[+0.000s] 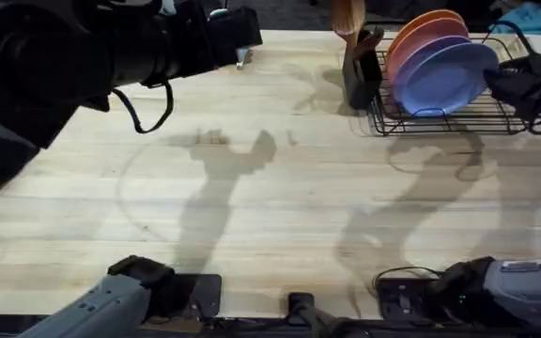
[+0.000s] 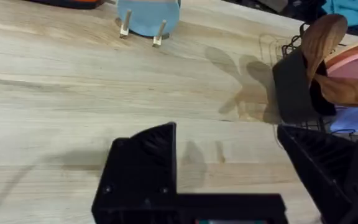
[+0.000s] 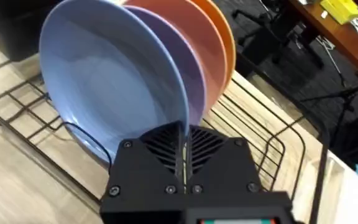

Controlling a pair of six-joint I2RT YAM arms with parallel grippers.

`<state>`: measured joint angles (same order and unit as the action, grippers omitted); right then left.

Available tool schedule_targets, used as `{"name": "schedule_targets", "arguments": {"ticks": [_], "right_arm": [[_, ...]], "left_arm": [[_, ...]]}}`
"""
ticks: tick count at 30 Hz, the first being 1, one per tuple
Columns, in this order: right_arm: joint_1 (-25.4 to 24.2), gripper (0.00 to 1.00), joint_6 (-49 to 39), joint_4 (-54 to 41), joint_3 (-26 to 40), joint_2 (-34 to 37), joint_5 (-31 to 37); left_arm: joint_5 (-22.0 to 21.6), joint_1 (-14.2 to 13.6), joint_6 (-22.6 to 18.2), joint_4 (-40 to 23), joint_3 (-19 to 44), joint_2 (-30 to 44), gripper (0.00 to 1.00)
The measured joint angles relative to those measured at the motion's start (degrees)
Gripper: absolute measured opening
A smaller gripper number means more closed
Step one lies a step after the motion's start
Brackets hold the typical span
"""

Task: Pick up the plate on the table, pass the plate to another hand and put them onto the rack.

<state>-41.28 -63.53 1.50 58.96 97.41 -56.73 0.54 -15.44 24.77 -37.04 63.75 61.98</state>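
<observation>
The periwinkle-blue plate (image 1: pixel 444 80) stands on edge in the front slot of the black wire rack (image 1: pixel 468 120) at the table's (image 1: pixel 270 207) far right. A lilac plate and an orange plate stand behind it. My right gripper (image 1: pixel 501 80) reaches in from the right. In the right wrist view its fingers (image 3: pixel 183 134) are pinched shut on the rim of the blue plate (image 3: pixel 104 81), above the rack's wires (image 3: pixel 17 99). My left gripper (image 1: pixel 240 39) hangs high over the far left-centre of the table. Its fingers (image 2: pixel 229 165) are open with nothing between them.
A black utensil holder (image 1: pixel 360 70) with wooden spoons stands against the rack's left end. A small teal plate (image 2: pixel 148 14) on a wooden stand sits at the table's far edge. Both arm bases occupy the near edge.
</observation>
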Motion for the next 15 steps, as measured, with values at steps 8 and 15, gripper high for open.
{"name": "schedule_targets", "arguments": {"ticks": [8,15], "right_arm": [[-0.96,0.031,-0.45,-0.32,0.0,0.0,-4.07],[-0.94,0.031,-5.25,-4.07,0.02,1.34,-4.6]], "left_arm": [[0.0,0.0,0.0,0.0,0.0,0.0,0.993],[0.0,0.0,0.0,0.0,0.0,0.0,0.993]]}}
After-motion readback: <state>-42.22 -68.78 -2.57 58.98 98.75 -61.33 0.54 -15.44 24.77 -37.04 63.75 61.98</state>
